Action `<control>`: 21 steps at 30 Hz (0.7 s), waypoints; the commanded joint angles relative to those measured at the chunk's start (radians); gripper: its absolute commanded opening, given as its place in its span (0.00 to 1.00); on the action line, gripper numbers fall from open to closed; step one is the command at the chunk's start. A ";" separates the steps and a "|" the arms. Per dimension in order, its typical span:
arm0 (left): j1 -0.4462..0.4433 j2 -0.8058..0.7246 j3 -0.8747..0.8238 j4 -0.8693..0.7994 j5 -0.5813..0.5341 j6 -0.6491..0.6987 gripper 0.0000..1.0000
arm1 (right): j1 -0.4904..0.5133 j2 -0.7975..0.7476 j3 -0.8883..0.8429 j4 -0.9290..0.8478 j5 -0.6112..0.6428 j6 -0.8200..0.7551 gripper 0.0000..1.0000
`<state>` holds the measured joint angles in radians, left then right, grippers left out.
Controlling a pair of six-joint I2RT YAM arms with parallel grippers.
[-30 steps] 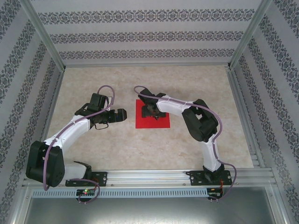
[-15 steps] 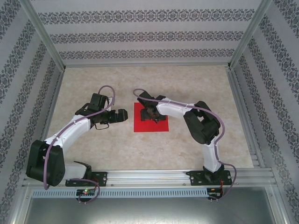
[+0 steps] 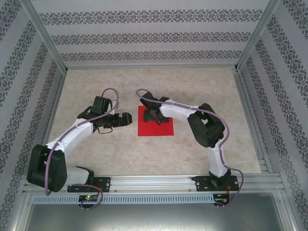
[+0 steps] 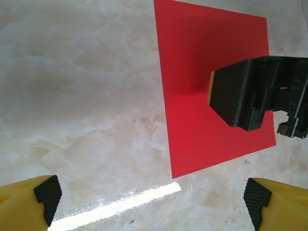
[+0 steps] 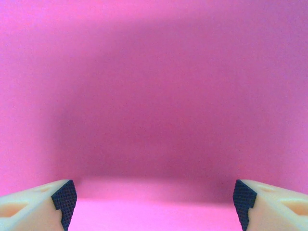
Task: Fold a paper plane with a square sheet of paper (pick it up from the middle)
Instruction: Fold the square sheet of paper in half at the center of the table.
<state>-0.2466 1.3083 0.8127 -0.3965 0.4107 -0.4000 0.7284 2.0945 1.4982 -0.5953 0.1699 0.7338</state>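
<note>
Right gripper [image 5: 154, 207]: fingers [image 5: 64, 198] spread wide, nothing pinched; held low over the middle of the square sheet of paper [image 5: 154, 96] (contact cannot be told).
Left gripper [image 4: 151, 195]: fingers [image 4: 48, 192] spread wide, empty; over bare table [image 4: 82, 96], just beside the sheet's left edge, facing the right gripper's black body.
Sheet: red, flat, uncreased; lies mid-table in the top view, between the two arms.

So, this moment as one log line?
paper: flat, unfolded | right gripper: open, over paper's middle | left gripper: open, beside paper
</note>
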 commanded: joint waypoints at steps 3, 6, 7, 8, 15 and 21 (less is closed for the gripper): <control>0.012 -0.001 -0.001 0.016 0.012 0.000 1.00 | -0.005 0.064 0.061 -0.059 0.032 -0.007 0.86; 0.012 -0.004 -0.002 0.015 0.013 0.004 1.00 | -0.004 0.085 0.065 -0.078 0.032 -0.002 0.86; 0.011 -0.002 -0.004 0.015 0.013 0.004 1.00 | -0.004 0.088 0.062 -0.077 0.027 0.000 0.85; 0.011 0.000 -0.004 0.016 0.015 0.004 1.00 | -0.004 0.093 0.059 -0.076 0.025 0.004 0.85; 0.011 0.007 0.000 0.021 0.022 0.005 1.00 | 0.012 0.155 0.079 -0.108 0.032 -0.008 0.81; 0.011 0.019 -0.007 0.025 0.024 0.006 1.00 | 0.013 0.144 0.040 -0.067 0.033 -0.001 0.79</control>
<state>-0.2405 1.3182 0.8127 -0.3954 0.4179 -0.3996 0.7376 2.1719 1.5898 -0.6476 0.2024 0.7307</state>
